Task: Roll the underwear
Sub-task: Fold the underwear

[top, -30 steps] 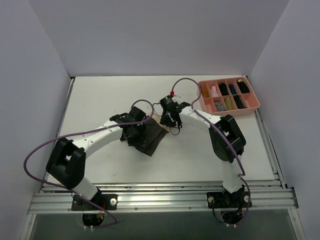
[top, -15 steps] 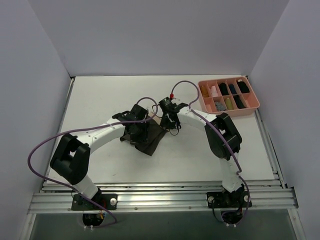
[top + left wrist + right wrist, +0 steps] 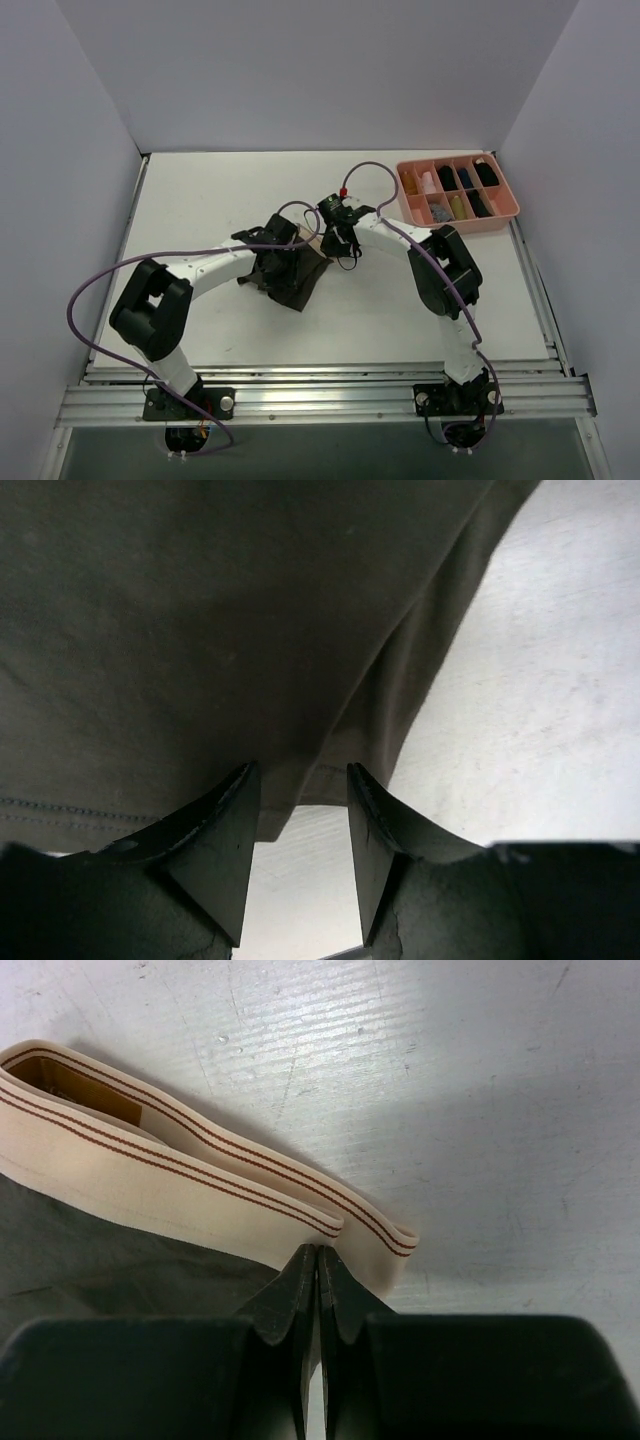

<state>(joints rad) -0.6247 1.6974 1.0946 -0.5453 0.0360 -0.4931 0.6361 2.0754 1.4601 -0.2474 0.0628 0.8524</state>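
underwear [image 3: 298,278] lies flat mid-desk [image 3: 200,200], no roll yet. right hand [image 3: 317,1256] clenched at waistband [image 3: 170,1185] edge, can't tell if cloth's caught. left hand [image 3: 299,773] released over dark hem. rolling all left.

Pink plastic compartment tray [image 3: 466,229] of small dark and pale bundles [image 3: 485,174] at the white tabletop's [image 3: 200,200] far right corner.

You see the dark olive-brown underwear [image 3: 200,610] as soft, matt cloth; its beige waistband strip [image 3: 170,1185] looks like smooth woven elastic. The white table [image 3: 470,1090] is matt and finely scratched. The black fingers [image 3: 215,840] of your left gripper [image 3: 300,775] look like dull plastic.
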